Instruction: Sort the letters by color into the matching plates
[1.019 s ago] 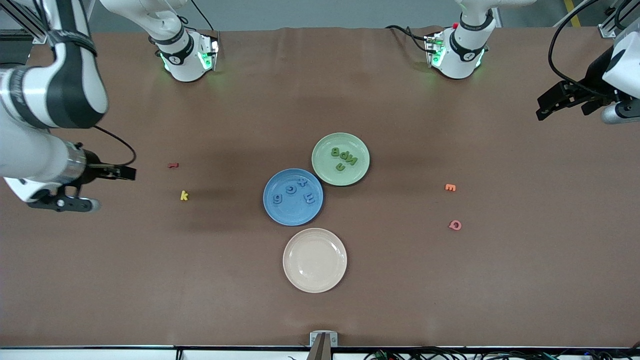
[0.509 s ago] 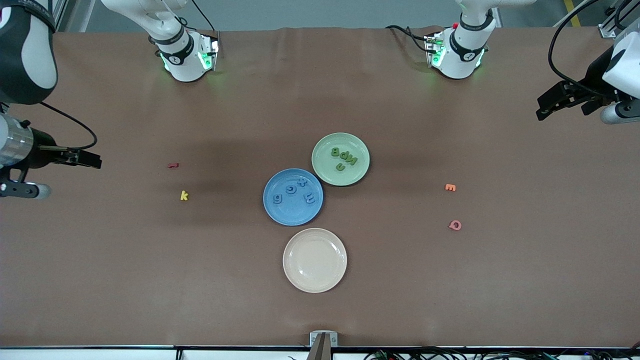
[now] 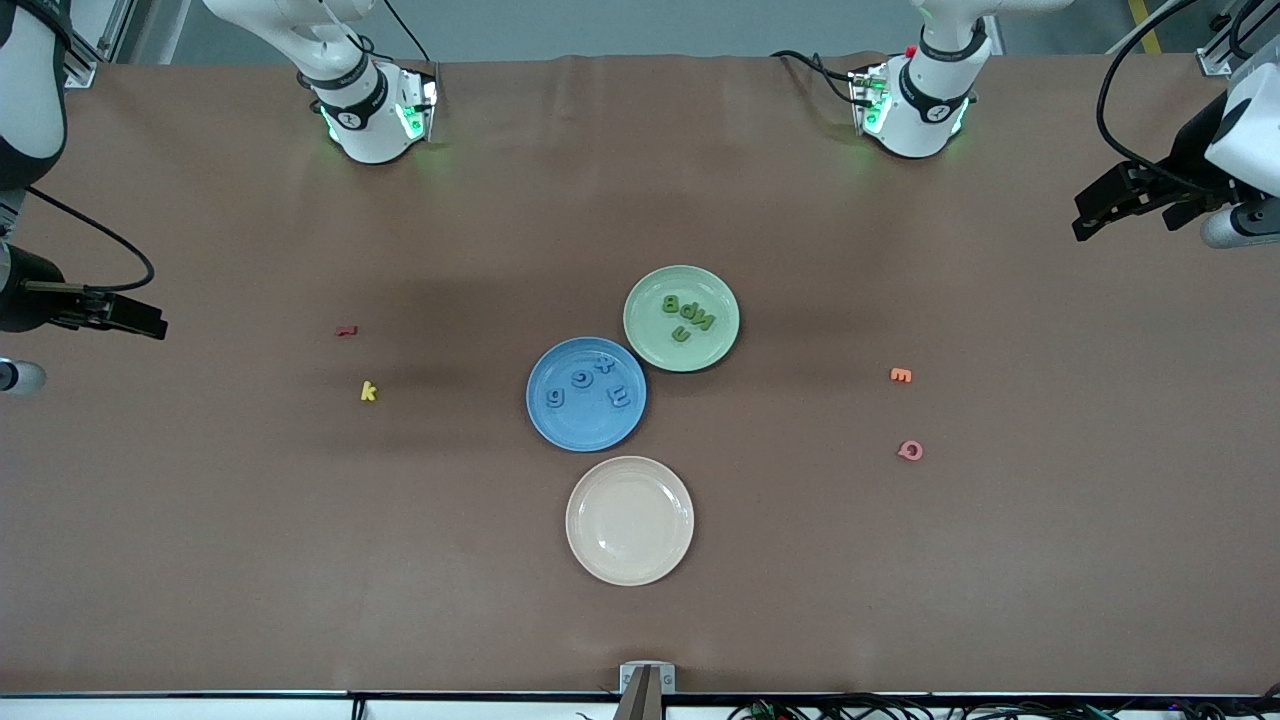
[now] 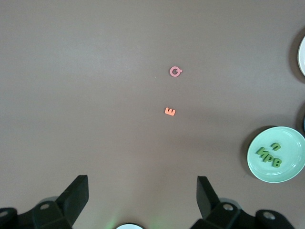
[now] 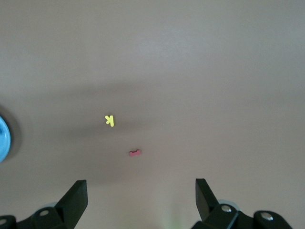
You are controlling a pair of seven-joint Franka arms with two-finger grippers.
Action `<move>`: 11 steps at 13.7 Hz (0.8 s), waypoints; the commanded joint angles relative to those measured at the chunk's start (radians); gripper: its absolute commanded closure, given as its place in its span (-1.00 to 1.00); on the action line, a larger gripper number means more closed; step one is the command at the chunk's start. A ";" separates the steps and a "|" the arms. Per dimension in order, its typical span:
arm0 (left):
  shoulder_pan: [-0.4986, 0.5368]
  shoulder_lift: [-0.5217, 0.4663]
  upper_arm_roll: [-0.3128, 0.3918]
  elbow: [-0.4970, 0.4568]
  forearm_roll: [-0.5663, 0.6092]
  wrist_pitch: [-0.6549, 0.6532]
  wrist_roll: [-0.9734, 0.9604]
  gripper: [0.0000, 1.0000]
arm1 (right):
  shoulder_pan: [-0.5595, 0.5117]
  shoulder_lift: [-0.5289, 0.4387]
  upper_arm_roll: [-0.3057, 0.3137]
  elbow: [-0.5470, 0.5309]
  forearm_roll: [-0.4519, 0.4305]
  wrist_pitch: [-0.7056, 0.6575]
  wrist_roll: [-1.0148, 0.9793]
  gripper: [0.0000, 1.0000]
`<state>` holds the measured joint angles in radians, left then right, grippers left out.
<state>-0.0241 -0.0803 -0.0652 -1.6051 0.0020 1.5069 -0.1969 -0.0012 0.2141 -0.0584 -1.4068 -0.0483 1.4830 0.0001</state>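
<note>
Fingers on both arms are spread wide with nothing between them. Left gripper point(image 4: 142, 200) hangs over the left arm's end of the counter point(image 3: 1000, 560), and its wrist view looks down on bare brown surface with a pink Q point(image 3: 910, 450) and an orange E point(image 3: 901, 375) lying a little apart from each other. Right gripper point(image 5: 141, 202) hangs over the right arm's end, right at the edge of the front view, and looks down on a yellow k point(image 3: 368, 391) and a small red piece point(image 3: 346, 330) close by.

Out toward the middle it looks pretty sorted. Blue plate point(image 3: 560, 425) has the blue letters point(image 3: 585, 378) lying in it, four as far as I can count. Pale green plate point(image 3: 655, 345) sits touching the blue one, farther from the front camera and more toward the left arm's end, with the green letters point(image 3: 688, 312) bunched together in it. Cream-beige plate point(image 3: 630, 520) sits nearest the front camera, just beside the blue one.

No blue or green pieces on the counter itself, only the four odd-coloured ones, two toward each end and well apart from the plates.
</note>
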 commanded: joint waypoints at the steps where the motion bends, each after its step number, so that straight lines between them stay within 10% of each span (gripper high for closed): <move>1: 0.006 -0.010 -0.004 0.001 -0.002 -0.004 0.016 -1.00 | -0.023 0.007 0.025 0.014 0.013 -0.026 -0.074 -1.00; 11: 0.010 -0.003 0.004 0.024 -0.005 -0.002 0.017 -1.00 | -0.040 -0.004 0.022 0.018 0.042 -0.069 -0.081 -1.00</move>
<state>-0.0201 -0.0803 -0.0606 -1.5967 0.0020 1.5069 -0.1969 -0.0258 0.2116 -0.0478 -1.3998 -0.0221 1.4156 -0.0702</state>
